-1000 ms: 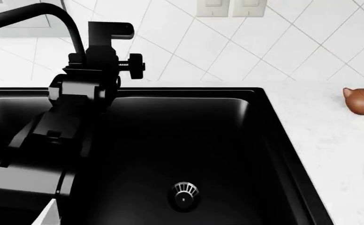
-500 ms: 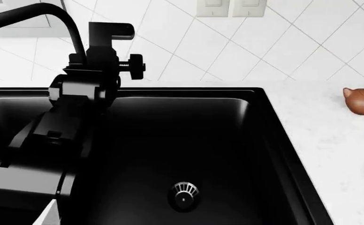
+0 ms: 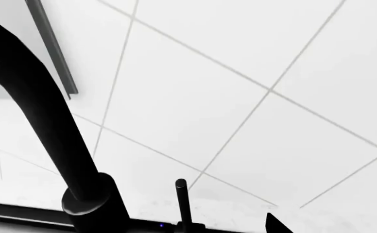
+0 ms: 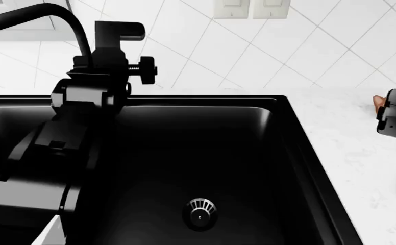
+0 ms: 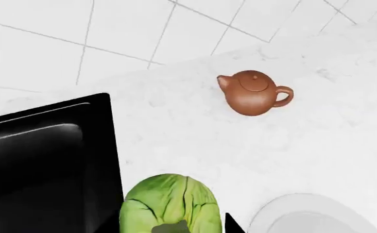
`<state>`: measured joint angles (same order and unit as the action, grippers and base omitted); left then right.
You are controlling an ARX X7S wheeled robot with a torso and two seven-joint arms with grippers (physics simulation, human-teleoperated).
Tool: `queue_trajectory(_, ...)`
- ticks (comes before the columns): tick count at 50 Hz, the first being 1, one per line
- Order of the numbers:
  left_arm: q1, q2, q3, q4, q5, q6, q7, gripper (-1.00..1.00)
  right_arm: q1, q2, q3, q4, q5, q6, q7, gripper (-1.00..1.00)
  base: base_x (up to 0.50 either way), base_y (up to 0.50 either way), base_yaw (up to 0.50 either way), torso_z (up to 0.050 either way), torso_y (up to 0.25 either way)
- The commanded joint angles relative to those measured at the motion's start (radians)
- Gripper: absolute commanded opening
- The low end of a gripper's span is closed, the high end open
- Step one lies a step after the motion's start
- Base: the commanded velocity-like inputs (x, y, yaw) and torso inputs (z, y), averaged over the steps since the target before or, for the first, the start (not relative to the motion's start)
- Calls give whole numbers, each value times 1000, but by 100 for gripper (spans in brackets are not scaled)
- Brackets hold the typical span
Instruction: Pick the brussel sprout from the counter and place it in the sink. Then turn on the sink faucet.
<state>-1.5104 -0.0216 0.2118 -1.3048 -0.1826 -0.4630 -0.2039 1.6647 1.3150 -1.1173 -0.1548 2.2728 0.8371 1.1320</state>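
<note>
Nearest my head camera, my left arm [image 4: 48, 168] rises across the sink's left side, its gripper [image 4: 113, 53] raised against the tiled wall [image 4: 266, 51], just beside the sink faucet [image 4: 41, 20]. I cannot tell how its jaws stand: the left wrist view shows only one dark fingertip [image 3: 276, 224] at the frame edge, the faucet's thick neck [image 3: 46, 126] and its slim upright lever [image 3: 182, 204].

The sink [image 4: 205, 153] is matte black; the basin in view holds nothing but its round metal drain strainer [image 4: 199, 212]. No writing is legible anywhere.

At the head view's right edge my right gripper [image 4: 395, 120] hangs over the counter [image 4: 348, 132], hiding most of the brown teapot [image 4: 377, 103]. In the right wrist view the brussel sprout [image 5: 169, 204] sits close under the camera between the fingers, above the white counter just beside the sink rim [image 5: 107, 145], so the jaws appear closed on it. It is roundish, with no clear long axis; its leaf seams run away from the camera. The teapot [image 5: 253, 92] stands upright well beyond it, spout toward the sink, and a pale round plate rim [image 5: 305, 216] shows near the sprout.
</note>
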Motion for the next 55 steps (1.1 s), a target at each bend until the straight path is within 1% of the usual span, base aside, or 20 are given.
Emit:
queue_trajectory(1, -2, 21, 0, -4, 8, 19, 15, 100, 91, -358, 60, 22, -30, 73, -22, -100, 0, 0, 0, 0, 0)
queue_trajectory(2, -1, 21, 10, -4, -1, 20, 16, 100, 88, -423, 50, 56, -58, 81, -63, -100, 0, 0, 0, 0, 0)
queue_trajectory(3, 0, 21, 13, -4, -5, 20, 15, 100, 87, -448, 44, 72, -71, 81, -70, -100, 0, 0, 0, 0, 0)
queue_trajectory(5, 1, 20, 13, -4, -4, 21, 17, 100, 84, -554, 24, 148, -122, 89, -136, -100, 0, 0, 0, 0, 0)
queue_trajectory(12, -3, 21, 2, -4, 7, 19, 22, 100, 63, -753, -25, 299, -238, 96, -290, -100, 0, 0, 0, 0, 0)
queue_trajectory(16, -4, 20, 8, -4, 2, 20, 21, 100, 59, -786, -30, 320, -253, 93, -318, -100, 0, 0, 0, 0, 0)
queue_trajectory(17, -2, 20, 7, -4, 0, 20, 24, 100, 41, -834, -52, 390, -301, 87, -382, -100, 0, 0, 0, 0, 0)
queue_trajectory(21, -3, 21, 16, -4, -7, 20, 23, 100, 10, -880, -88, 484, -363, 82, -459, -100, 0, 0, 0, 0, 0)
queue_trajectory(29, -6, 21, 68, -4, -62, 20, 16, 100, -86, -981, -191, 575, -471, 78, -520, -100, 0, 0, 0, 0, 0)
queue_trajectory(34, -11, 21, 86, -4, -81, 19, 13, 100, -132, -1100, -266, 682, -569, 59, -609, -100, 0, 0, 0, 0, 0)
queue_trajectory(35, -12, 21, 88, -4, -81, 19, 14, 100, -135, -1158, -297, 756, -613, 50, -661, -100, 0, 0, 0, 0, 0)
queue_trajectory(37, -12, 21, 81, -4, -75, 19, 15, 100, -156, -1223, -338, 862, -671, 21, -736, -100, 0, 0, 0, 0, 0)
queue_trajectory(39, -12, 21, 79, -4, -72, 19, 16, 100, -155, -1227, -340, 871, -675, 20, -743, -100, 0, 0, 0, 0, 0)
queue_trajectory(40, -12, 20, 72, -4, -67, 19, 19, 100, -181, -1301, -382, 1013, -737, -29, -850, -100, 0, 0, 0, 0, 0)
queue_trajectory(42, -11, 20, 59, -4, -51, 19, 22, 100, -215, -1315, -424, 1045, -748, -54, -882, -100, 0, 0, 0, 0, 0)
queue_trajectory(45, -11, 20, 42, -4, -36, 19, 25, 100, -244, -1315, -448, 1060, -747, -72, -897, -100, 0, 0, 0, 0, 0)
queue_trajectory(52, -2, 21, 50, -4, -45, 23, 26, 100, -313, -1315, -453, 1079, -791, -51, -886, -100, 0, 0, 0, 0, 0)
queue_trajectory(55, -4, 21, 55, -4, -52, 22, 25, 100, -337, -1315, -446, 1071, -810, -40, -904, -100, 0, 0, 0, 0, 0)
